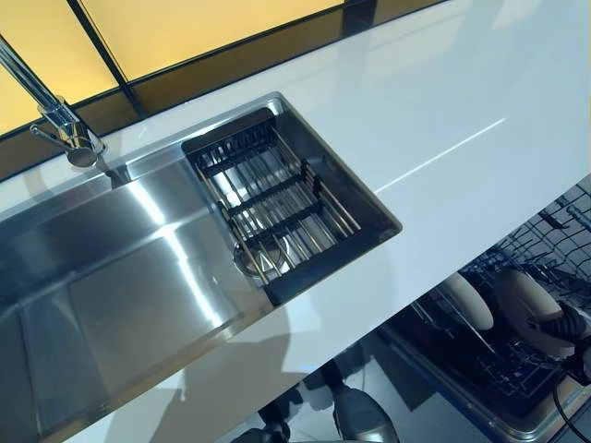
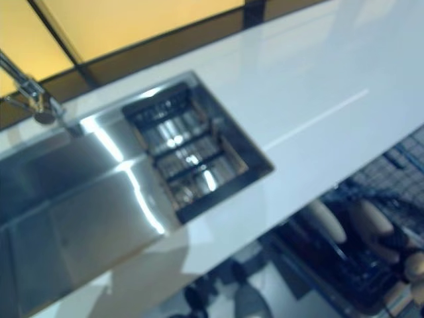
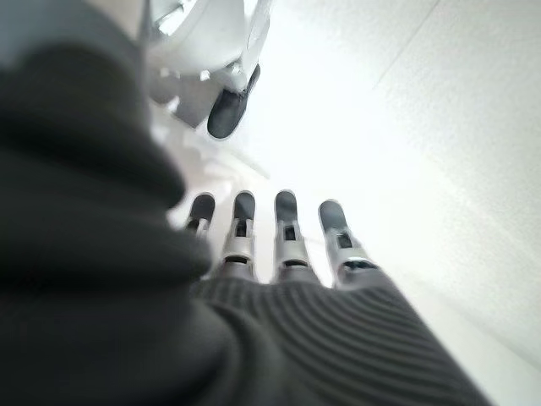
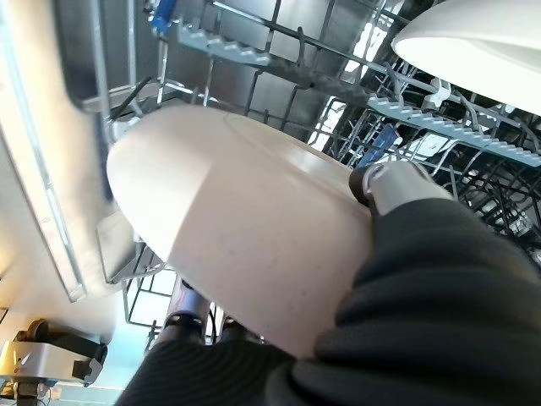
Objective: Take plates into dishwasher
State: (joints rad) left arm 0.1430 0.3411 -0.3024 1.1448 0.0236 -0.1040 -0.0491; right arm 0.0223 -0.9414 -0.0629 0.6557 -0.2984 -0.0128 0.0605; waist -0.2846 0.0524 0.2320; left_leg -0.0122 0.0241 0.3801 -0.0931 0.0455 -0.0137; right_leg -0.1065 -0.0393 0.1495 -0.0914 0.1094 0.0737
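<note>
Cream-coloured and smooth, a round plate (image 4: 245,245) fills the right wrist view, pinched by the right hand (image 4: 390,188): the thumb presses on its upper face near the rim while the fingers (image 4: 188,320) curl beneath its underside. Past the plate stand the grey wire tines of the dishwasher rack (image 4: 279,63), with toothed light-grey strips running across them. Beyond the thumb, a second plate (image 4: 478,46), pale and glossy, shows at the view's edge above the wire rack.

From the left wrist view, the left hand (image 3: 283,241) points its silver, dark-tipped fingers out straight, holding nothing, over a pale, finely speckled floor.

Seen from the head camera, a glossy white countertop (image 1: 443,111) runs across the scene. Set into it is a brushed stainless-steel sink (image 1: 138,277) with a flat, ribless draining area, and a deeper basin holding a dark-framed wire basket (image 1: 272,203) of thin parallel rods. A chrome tap (image 1: 55,115) rises at the sink's far edge. Below the counter's near edge the open dishwasher's lower rack (image 1: 499,351) is pulled out, its dark wire grid carrying two cream plates on edge: one (image 1: 466,300) alone, the other (image 1: 536,309) with the right hand's dark cover (image 1: 577,328) against it.
</note>
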